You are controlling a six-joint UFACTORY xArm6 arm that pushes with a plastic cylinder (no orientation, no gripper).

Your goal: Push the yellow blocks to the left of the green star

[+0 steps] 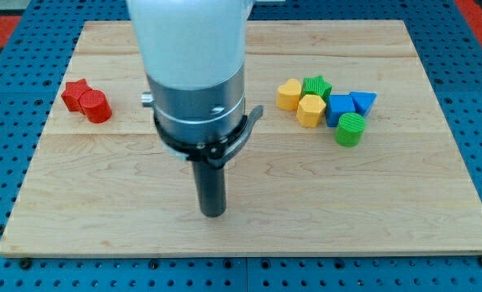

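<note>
A green star (318, 86) lies at the view's upper right on the wooden board (103, 211). A yellow heart-like block (289, 94) touches the star's left side. A yellow hexagon block (311, 110) sits just below the star, touching it. My tip (213, 212) is the lower end of a dark rod, down at the board's lower middle. It stands well to the left of and below the yellow blocks, touching no block.
A blue block (339, 109) and a blue triangle (363, 101) lie right of the yellow hexagon. A green cylinder (350, 130) sits below them. A red star (75, 92) and red cylinder (96, 106) lie at the left.
</note>
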